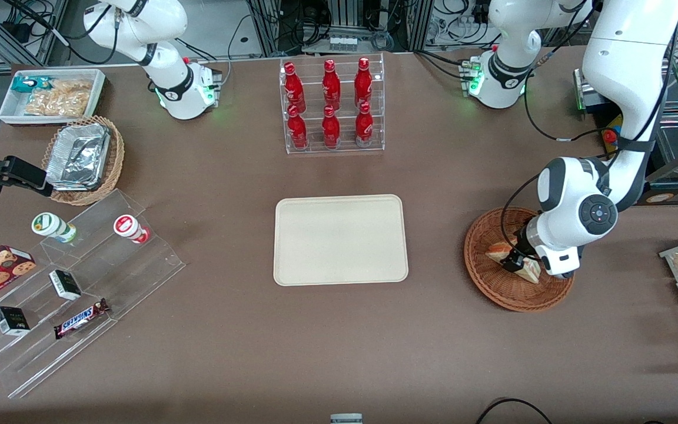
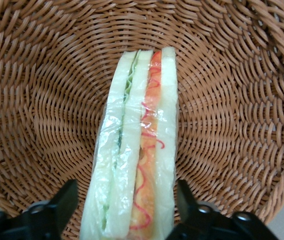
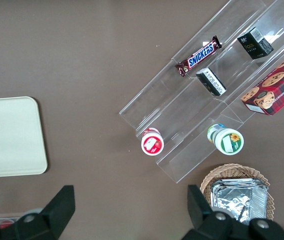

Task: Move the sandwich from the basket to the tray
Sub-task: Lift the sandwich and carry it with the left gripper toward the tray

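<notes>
Low over the reddish-brown wicker basket (image 1: 507, 288) at the working arm's end of the bench (image 1: 339, 353), the left arm's claw (image 2: 126, 212) stands spread open with one finger on each side of the wrapped sandwich (image 2: 136, 150), holding nothing yet. The wedge lies on the basket floor, its pale bread faces turned toward the fingers (image 2: 61, 205) and its orange-red and green filling running lengthwise between them. A narrow gap shows between each finger and the bread, so the grip appears not yet made. Closing gently should serve best: the clear wrap looks slippery and the bread soft, so a hard squeeze could crush the layers, while a light one might let the wedge slide out. A straight lift clear of the woven rim would likely avoid snagging it. The cream tray (image 1: 340, 239), bare at mid-bench and well apart from the basket, awaits. Farthest from the camera stands a rack of red bottles (image 1: 331, 103).
</notes>
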Tool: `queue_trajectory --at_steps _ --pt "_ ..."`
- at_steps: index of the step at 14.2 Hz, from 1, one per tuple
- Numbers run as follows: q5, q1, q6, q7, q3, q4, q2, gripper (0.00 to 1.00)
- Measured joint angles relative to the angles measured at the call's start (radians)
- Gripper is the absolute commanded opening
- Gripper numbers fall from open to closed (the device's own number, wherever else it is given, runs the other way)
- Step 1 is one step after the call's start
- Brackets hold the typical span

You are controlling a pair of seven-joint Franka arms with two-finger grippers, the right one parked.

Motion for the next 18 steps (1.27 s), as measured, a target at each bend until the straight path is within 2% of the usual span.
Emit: queue_trajectory --at_steps 4,6,11,14,18 --pt "0.001 0.0 0.006 0.001 -0.001 0.008 -0.003 0.04" --pt "0.005 -0.001 0.009 0.031 -0.002 0.018 -0.01 0.04" --pt "0.005 -0.018 -0.009 0.237 -0.026 0.073 -0.059 0.05" --pt "0.006 -0.115 -0.07 0.265 -0.043 0.141 -0.061 0.07" --pt "0.008 -0.306 -0.075 0.269 -0.048 0.195 -0.036 0.07"
